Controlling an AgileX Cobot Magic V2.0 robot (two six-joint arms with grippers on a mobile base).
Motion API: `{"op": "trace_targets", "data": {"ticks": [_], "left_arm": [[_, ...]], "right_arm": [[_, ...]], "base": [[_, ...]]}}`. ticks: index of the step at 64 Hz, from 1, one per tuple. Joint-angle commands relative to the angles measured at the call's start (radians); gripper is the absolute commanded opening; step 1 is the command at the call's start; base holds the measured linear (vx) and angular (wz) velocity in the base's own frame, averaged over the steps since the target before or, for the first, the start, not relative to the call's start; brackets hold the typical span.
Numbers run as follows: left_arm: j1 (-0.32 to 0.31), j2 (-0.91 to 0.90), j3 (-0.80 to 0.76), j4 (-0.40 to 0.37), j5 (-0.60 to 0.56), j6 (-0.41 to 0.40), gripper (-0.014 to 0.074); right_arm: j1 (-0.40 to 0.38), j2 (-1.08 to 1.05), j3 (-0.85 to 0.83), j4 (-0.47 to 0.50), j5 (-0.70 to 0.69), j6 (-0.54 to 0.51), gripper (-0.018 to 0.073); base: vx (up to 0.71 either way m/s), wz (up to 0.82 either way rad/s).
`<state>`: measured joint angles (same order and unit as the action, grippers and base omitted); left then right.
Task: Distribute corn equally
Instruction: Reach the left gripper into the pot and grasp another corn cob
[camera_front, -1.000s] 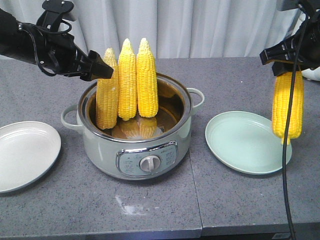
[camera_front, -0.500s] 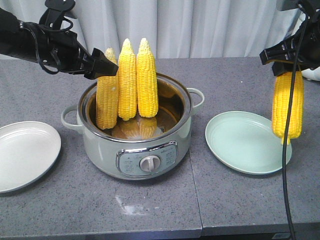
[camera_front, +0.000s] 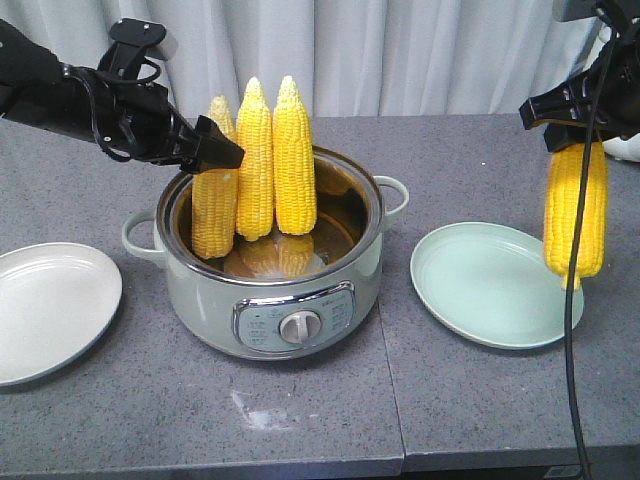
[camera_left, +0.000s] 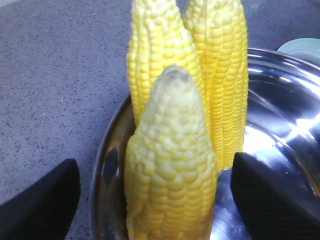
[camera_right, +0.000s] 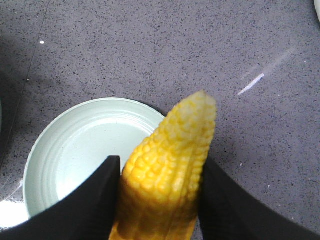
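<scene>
Four corn cobs (camera_front: 255, 160), grey table (camera_front: 460, 400), pale curtain (camera_front: 420, 55)

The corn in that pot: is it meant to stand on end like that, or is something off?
Nothing spilled or broken. Three cobs stand upright in the pot, tips up, bunched toward its left side, which is merely unusual. A pale smear marks the table before the pot.

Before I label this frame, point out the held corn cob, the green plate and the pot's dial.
held corn cob (camera_front: 560, 215), front view, middle of its kernels.
green plate (camera_front: 480, 290), front view, bare centre.
pot's dial (camera_front: 297, 327), front view, knob face.
</scene>
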<state>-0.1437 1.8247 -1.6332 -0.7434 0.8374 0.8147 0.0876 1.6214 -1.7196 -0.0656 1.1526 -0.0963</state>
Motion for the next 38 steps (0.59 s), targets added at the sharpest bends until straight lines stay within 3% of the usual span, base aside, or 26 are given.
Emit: {"op": "trace_targets", "data": {"ticks": [1, 38], "left_arm": [[-0.007, -0.045, -0.033, -0.065, -0.039, 0.012, 0.0597], [-0.007, -0.045, -0.033, -0.061, -0.035, 0.012, 0.0587]], "right_arm": [[-0.005, -0.041, -0.030, -0.009, -0.042, 0.000, 0.0204], [-0.005, -0.041, -0.030, -0.009, -0.042, 0.000, 0.0204]], "base": [[0.00, 0.00], [0.00, 0.00]]}}
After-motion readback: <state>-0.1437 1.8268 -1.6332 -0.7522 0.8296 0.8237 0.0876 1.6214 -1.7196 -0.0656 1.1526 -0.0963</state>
